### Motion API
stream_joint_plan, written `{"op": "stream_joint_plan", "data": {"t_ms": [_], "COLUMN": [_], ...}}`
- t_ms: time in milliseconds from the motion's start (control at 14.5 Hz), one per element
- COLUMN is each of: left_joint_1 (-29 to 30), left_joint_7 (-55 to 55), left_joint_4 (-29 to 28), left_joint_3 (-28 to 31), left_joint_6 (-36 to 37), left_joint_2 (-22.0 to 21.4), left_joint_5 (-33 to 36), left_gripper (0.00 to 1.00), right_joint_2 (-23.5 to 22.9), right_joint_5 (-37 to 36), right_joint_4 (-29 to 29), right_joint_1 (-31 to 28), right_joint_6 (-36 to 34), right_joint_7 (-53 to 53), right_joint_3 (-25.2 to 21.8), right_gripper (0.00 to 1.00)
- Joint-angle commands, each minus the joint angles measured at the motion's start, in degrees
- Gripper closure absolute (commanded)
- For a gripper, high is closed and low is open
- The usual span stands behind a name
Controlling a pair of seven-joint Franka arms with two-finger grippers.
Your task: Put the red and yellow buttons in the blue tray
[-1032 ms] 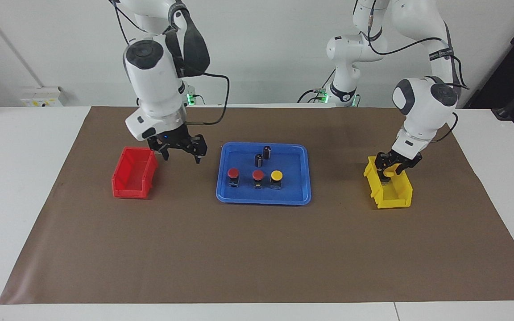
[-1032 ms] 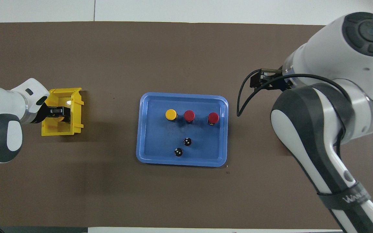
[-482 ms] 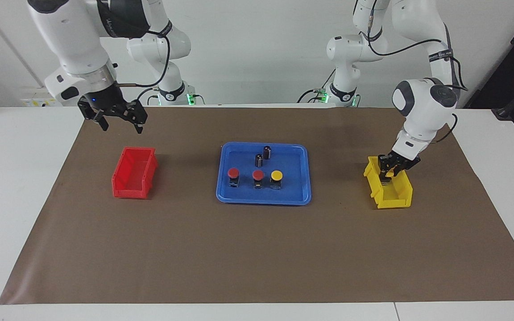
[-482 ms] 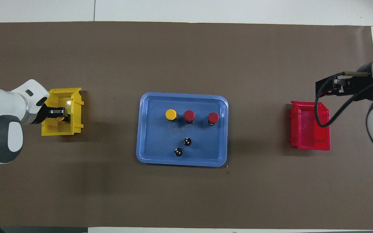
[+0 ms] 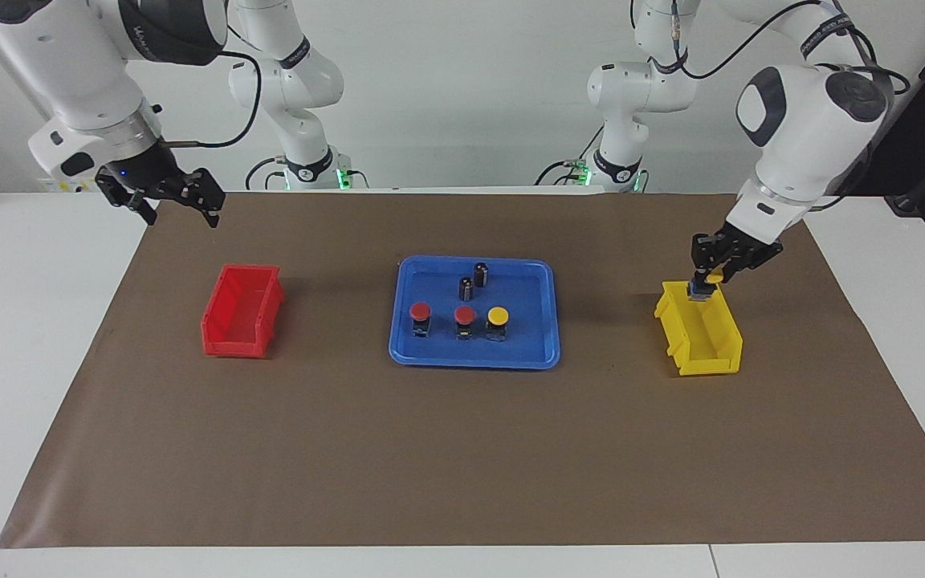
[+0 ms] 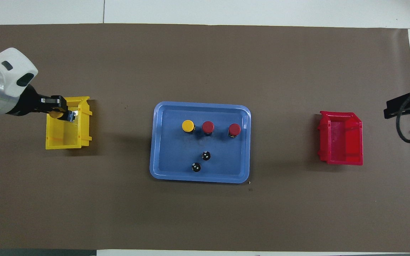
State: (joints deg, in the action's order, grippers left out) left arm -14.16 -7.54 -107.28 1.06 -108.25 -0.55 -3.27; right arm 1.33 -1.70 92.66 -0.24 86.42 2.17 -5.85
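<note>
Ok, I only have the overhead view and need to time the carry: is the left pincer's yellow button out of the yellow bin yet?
Observer: In the facing view, the left pincer holds the yellow button with its base well above the rim of the yellow bin, over the end nearer the robots.
Operator: And the other arm? I see only its edge.
Observer: The right pincer is open and empty, raised over the mat edge at the right arm's end.
Operator: Are the dark cylinders standing?
Observer: Yes, both stand upright in the blue tray, nearer the robots than the three buttons.
</note>
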Motion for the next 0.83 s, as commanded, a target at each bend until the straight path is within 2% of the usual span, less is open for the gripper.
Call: {"op": "stream_joint_plan", "data": {"t_ms": [0,206,413,550,757], "left_joint_1": [-9.19,-15.53,-18.09,-19.33,-19.77], "left_joint_7": [-9.21,-16.52,-18.30,-18.74,-18.83], "left_joint_4": [-3.18,-4.34,-4.69,-4.78,-4.78], "left_joint_3": [0.52,0.44,0.44,0.44,0.44], "left_joint_6": [-7.03,-12.59,-17.68,-22.16,-22.80], "left_joint_2": [2.30,5.02,8.71,11.70,13.37], "left_joint_5": [-1.13,-1.13,-2.00,-3.50,-3.50], "left_gripper": [0.99,0.99,0.99,0.99,0.98], "right_joint_2": [1.22,0.69,0.60,0.51,0.43], "right_joint_5": [-0.15,-0.06,-0.24,-0.76,-0.68], "right_joint_4": [0.42,0.51,0.51,0.77,1.12], "right_joint_1": [-3.26,-3.19,-1.61,-1.95,-2.49], "right_joint_6": [-0.99,-1.08,-0.64,2.16,4.54], "right_joint_7": [1.08,1.00,1.09,1.00,1.17], "right_joint_3": [2.93,3.65,3.74,3.74,3.65], "right_gripper": [0.00,0.00,0.00,0.00,0.00]}}
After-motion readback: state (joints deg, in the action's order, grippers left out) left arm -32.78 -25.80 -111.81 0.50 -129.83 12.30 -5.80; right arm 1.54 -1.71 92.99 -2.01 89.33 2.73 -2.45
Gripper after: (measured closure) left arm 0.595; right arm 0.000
